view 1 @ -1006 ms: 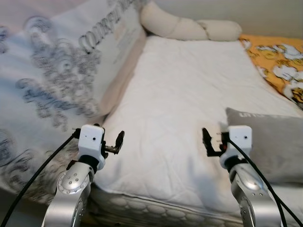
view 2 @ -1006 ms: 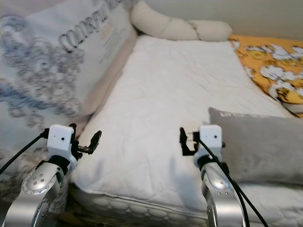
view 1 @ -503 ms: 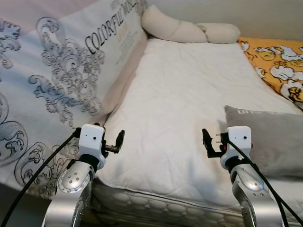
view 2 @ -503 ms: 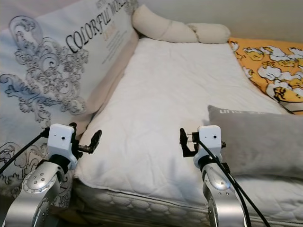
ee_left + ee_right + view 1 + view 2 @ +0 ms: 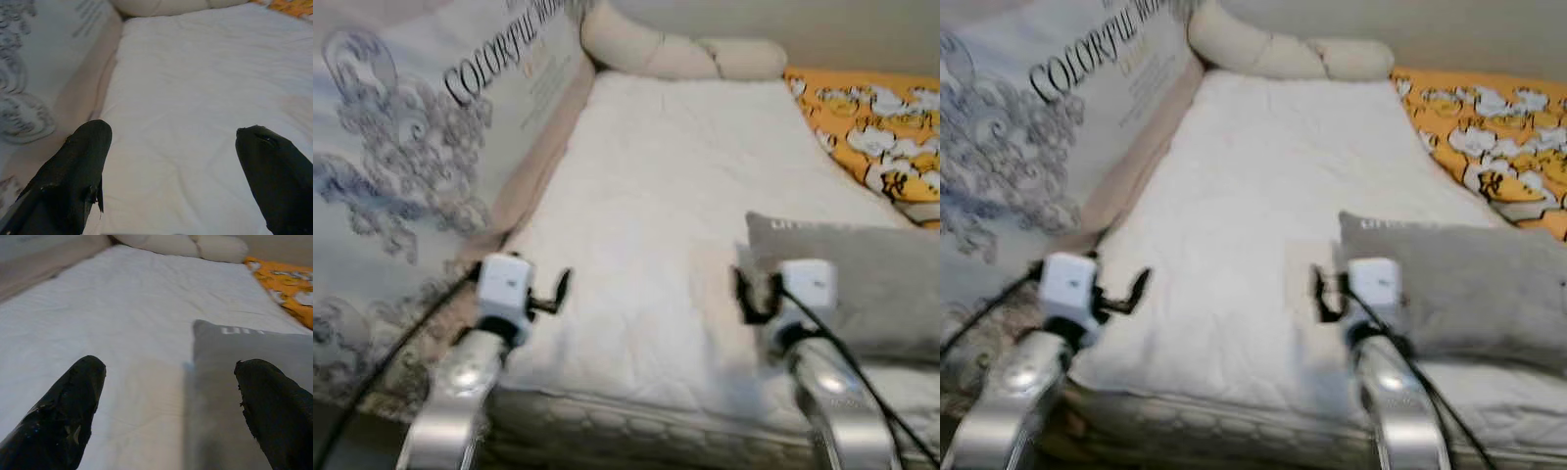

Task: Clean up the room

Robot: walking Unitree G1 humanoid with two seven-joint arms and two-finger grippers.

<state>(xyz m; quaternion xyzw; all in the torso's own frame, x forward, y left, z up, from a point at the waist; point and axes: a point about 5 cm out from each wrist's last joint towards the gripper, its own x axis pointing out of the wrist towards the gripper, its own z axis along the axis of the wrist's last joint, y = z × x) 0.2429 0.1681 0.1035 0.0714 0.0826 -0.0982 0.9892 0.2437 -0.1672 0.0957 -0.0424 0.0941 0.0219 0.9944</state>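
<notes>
Left edge of bed: a large white printed cover [image 5: 401, 166] with grey scrollwork and dark lettering stands propped along the bed's left side, leaning against a beige side panel [image 5: 533, 166] that runs up toward the head.
Left claw: the left claw [image 5: 171, 161] hangs released, its two black fingers [image 5: 73, 171] spread wide, above the near left corner of the mattress, just inside the beige panel; nothing lies between the fingers.
Bed: the white quilted mattress [image 5: 675, 186] is bare through its middle from the near edge up to the head, an open run between the two claws and beyond them.
Near edge: the mattress's stitched front border [image 5: 636, 431] runs across below both arms; the picture is blurred here.
Head of bed: a long cream bolster pillow [image 5: 675, 54] lies across the far edge, touching the top of the printed cover at its left end.
Right claw: the right claw [image 5: 171, 396] is released too, fingers [image 5: 68, 406] wide apart and holding nothing, over the near right part of the mattress; the grey pillow's left edge lies just ahead, between the fingertips.
Grey pillow: a grey pillow [image 5: 862, 284] lies flat at the near right of the bed, with pale lettering along its far edge, just beside the right claw.
Right edge of bed: an orange blanket [image 5: 871, 127] with white cartoon figures covers the far right corner, apart from the grey pillow.
</notes>
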